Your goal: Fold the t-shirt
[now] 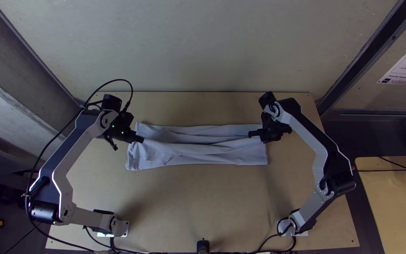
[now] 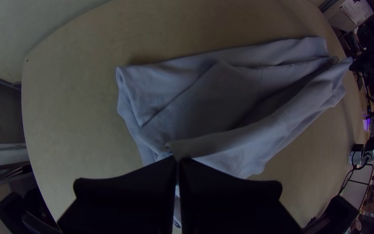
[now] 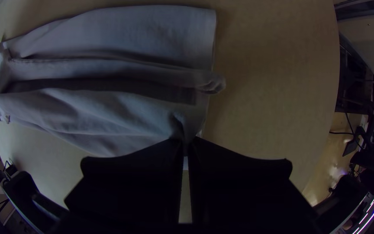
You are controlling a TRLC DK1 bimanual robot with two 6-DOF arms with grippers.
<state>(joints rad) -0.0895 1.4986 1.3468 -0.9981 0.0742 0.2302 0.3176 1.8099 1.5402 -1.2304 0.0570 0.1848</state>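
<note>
Our left gripper (image 1: pixel 141 139) and right gripper (image 1: pixel 251 134) each pinch the t-shirt (image 1: pixel 198 154), laid in a long strip on the table (image 1: pixel 203 197).

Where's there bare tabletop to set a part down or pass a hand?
Widest: bare table between the near edge of the t-shirt and the black post, flanked by the left arm and right arm. Thinner: strip beyond the shirt. Crowded: the shirt's ends, pinched by left gripper and right gripper.
</note>
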